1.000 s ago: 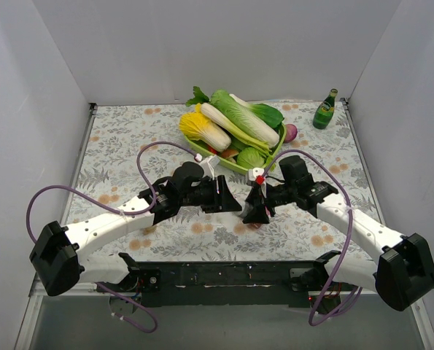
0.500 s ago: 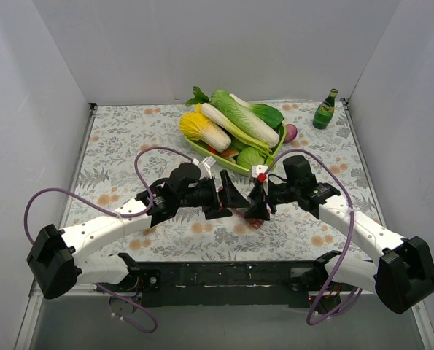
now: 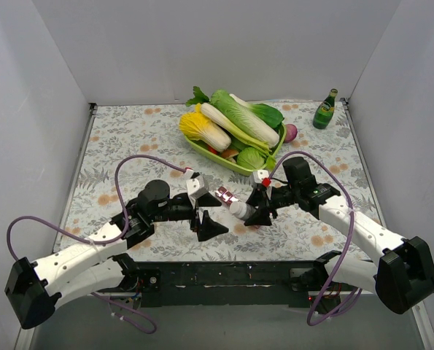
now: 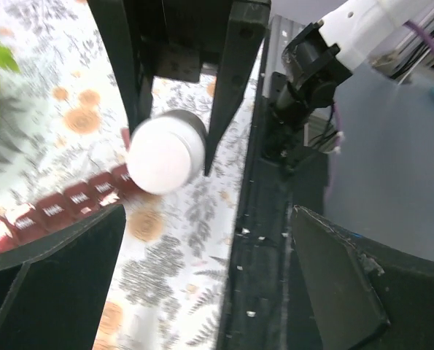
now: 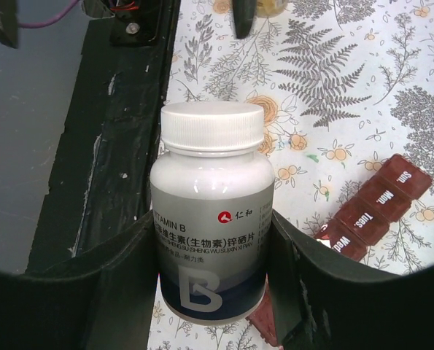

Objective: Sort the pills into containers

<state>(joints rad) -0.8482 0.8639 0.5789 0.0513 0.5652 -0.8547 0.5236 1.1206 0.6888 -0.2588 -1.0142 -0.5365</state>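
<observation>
The sorting looks barely begun. The right pincer (image 3: 254, 211) is clenched around a white-capped vitamin B bottle (image 5: 211, 219), held tipped on its side above the bench (image 3: 129, 138), with its cap (image 4: 165, 154) turned towards the left arm. The cap is still on. The left pincer (image 3: 206, 213) is released, its jaws wide apart and holding nothing, near the cap but not touching it.

The dark red pill organiser (image 5: 373, 208) lies on the bench just beyond the bottle. The lids that show, marked with the days, appear shut. Uncapping, opening the compartments and dropping the pills in all seem to be left.

No pills show in any view. I judge they are inside the bottle, but its wall is opaque. The bottle and the right pincer hide part of the organiser, so its compartments cannot be counted, and whether anything is in them cannot be told. The left wrist view is blurred, and the labels there are unreadable.
</observation>
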